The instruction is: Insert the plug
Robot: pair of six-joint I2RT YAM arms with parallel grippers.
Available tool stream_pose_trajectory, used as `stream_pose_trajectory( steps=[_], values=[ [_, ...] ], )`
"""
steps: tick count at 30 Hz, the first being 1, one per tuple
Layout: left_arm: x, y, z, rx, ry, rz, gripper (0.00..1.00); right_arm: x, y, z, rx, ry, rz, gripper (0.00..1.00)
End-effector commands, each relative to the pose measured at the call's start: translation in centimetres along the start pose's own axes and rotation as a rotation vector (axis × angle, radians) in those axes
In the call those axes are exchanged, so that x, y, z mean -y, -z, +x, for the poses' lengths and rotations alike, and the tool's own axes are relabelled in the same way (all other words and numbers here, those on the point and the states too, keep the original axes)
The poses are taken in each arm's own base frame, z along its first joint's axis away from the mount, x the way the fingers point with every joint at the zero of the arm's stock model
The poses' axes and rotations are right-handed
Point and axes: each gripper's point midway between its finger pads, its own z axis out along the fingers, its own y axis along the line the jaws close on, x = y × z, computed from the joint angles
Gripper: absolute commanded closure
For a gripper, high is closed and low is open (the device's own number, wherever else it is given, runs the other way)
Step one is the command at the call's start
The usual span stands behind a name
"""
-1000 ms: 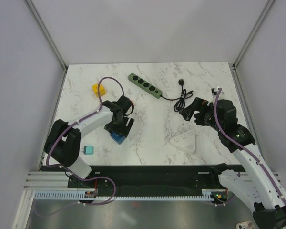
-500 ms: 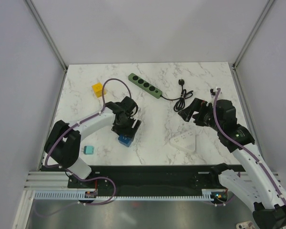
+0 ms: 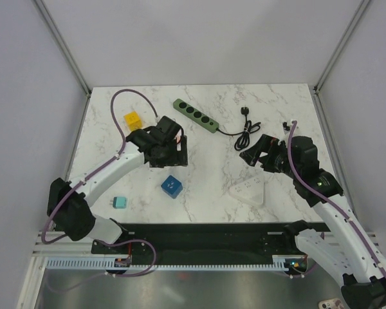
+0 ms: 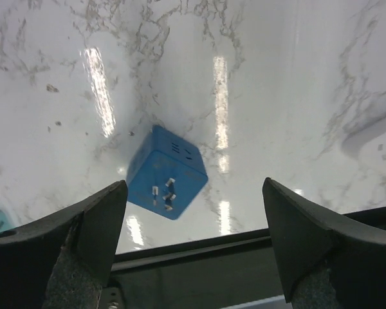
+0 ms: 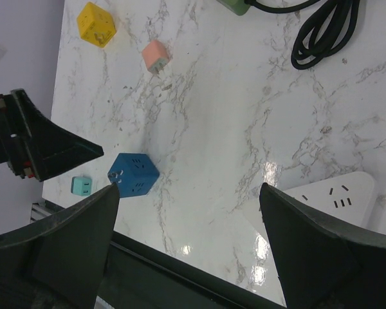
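A blue cube plug adapter [image 3: 171, 186] lies on the marble table, prongs showing in the left wrist view [image 4: 165, 172]; it also shows in the right wrist view [image 5: 133, 174]. My left gripper [image 3: 170, 154] is open and empty, above and just beyond the cube, clear of it. A green power strip [image 3: 195, 116] with a coiled black cable [image 3: 244, 132] lies at the back. A white power strip [image 3: 248, 190] lies front right. My right gripper [image 3: 257, 151] is open and empty, hovering between the cable and the white strip [image 5: 338, 196].
A yellow cube [image 3: 133, 119] sits at the back left. A small teal plug [image 3: 120, 203] lies near the front left edge. A pink plug [image 5: 157, 56] lies between the yellow and blue cubes. The black front rail [image 3: 199, 232] borders the table.
My left gripper opened a little wider around the blue cube, then drew up and back away from it. The cube now rests on the table. The right arm barely moved.
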Motion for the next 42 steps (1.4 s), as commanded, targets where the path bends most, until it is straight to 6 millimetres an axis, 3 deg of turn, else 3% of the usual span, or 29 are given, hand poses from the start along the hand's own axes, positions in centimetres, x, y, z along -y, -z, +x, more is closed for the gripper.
stream_pose_trajectory(
  steps=[1, 5, 8, 17, 24, 42],
  values=[
    [2.0, 4.0, -0.7, 0.031, 0.385, 0.084, 0.07, -0.8, 0.2, -0.3, 0.02, -0.008, -0.038, 0.02],
    [1.9, 4.5, 1.4, -0.033, 0.715, 0.077, 0.07, -1.2, 0.4, -0.6, 0.026, -0.009, -0.052, 0.02],
    [0.6, 3.6, 2.8, -0.034, 0.82, 0.022, 0.07, -1.8, 0.5, -1.0, 0.027, 0.0, -0.07, 0.02],
    [-2.1, 0.9, 5.8, -0.098, 0.885, -0.209, 0.02, -1.7, 0.2, 0.0, -0.009, -0.002, -0.082, 0.02],
    [-1.9, -0.8, 4.9, -0.072, 0.892, -0.226, 0.04, -1.6, 0.3, 0.4, -0.016, 0.01, -0.094, 0.02],
    [-3.0, -5.3, 6.4, -0.1, 0.845, -0.335, 0.13, -1.4, -0.2, 1.3, -0.053, 0.0, -0.095, 0.02]
  ],
)
